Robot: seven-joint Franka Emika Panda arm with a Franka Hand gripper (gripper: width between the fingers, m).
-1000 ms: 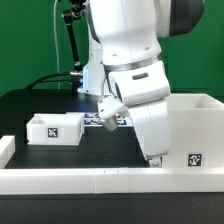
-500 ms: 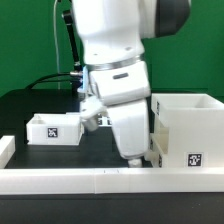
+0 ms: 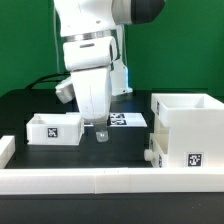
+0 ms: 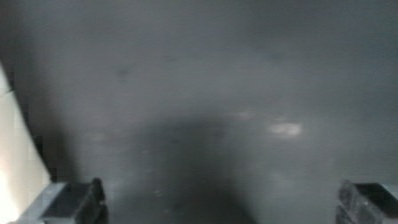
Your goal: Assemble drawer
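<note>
Rail (image 3: pixel 100 181) of white bars runs along the near edge of the black worktop (image 3: pixel 115 155), across the whole exterior view. Just behind it, on the exterior view's right, stands the big box (image 3: pixel 186 135), white, open at the top, with a marker tag on its near face. On the exterior view's left sits the small box (image 3: pixel 55 129), also white and open-topped, with a tag on its front. The two boxes are well apart, with bare worktop between them.

In that gap, nearer the small box, the claw (image 3: pixel 100 134) hangs low over the worktop, pointing straight down; whether its tips touch the surface cannot be told. In the wrist view the claw (image 4: pixel 222 205) is spread wide: the dark fingers (image 4: pixel 71 203) sit far apart with only bare worktop (image 4: pixel 214 90) between them, holding nothing.

Behind the claw lies the marker board (image 3: pixel 127 120), flat on the worktop. The white arm (image 3: pixel 90 60) rises above the claw, with black cables and a green wall farthest back.
</note>
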